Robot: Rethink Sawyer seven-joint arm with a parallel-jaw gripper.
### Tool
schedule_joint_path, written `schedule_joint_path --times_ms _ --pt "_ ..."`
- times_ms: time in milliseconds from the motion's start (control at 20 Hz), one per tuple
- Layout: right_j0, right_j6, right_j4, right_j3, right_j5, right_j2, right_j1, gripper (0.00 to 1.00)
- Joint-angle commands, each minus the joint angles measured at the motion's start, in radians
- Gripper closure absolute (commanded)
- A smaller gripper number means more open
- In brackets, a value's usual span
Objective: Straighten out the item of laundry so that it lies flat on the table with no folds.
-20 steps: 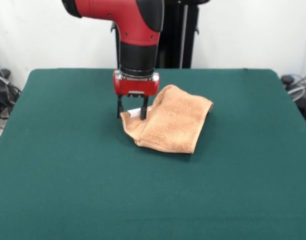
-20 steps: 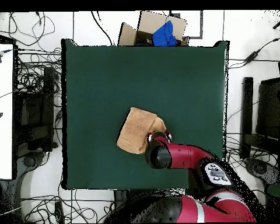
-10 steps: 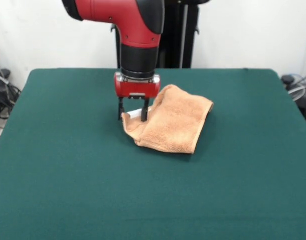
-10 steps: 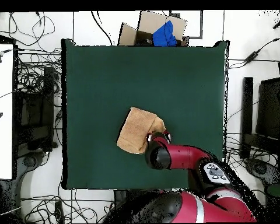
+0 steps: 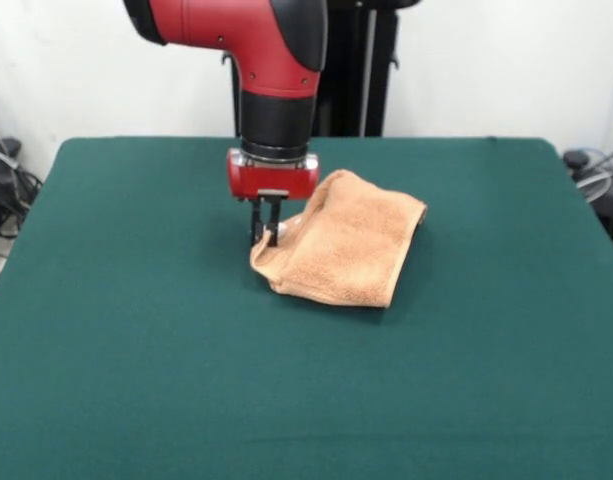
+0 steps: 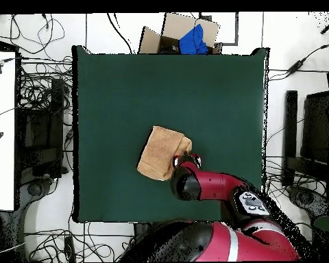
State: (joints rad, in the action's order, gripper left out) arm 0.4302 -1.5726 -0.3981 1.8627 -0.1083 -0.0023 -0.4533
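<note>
Front view: the gripper (image 5: 265,235) is hanging left of centre in the upper half of the frame, jaws pinched narrow on the left corner of the towel (image 5: 341,243). The towel is lying folded over just right of centre on the green table (image 5: 136,350), its left corner bunching at the fingers.

Overhead view: the towel (image 6: 160,152) is sitting near mid-frame on the table (image 6: 215,96). The gripper (image 6: 183,161) is covering its lower-right corner; the jaws are hidden under the arm.
</note>
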Motion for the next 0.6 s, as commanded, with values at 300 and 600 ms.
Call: schedule_joint_path --times_ms 300,600 --pt "-0.017 -0.121 -0.026 -0.003 0.011 -0.011 -0.015 1.0" --pt "0.008 -0.107 -0.045 0.057 0.049 -0.012 -0.084 1.0"
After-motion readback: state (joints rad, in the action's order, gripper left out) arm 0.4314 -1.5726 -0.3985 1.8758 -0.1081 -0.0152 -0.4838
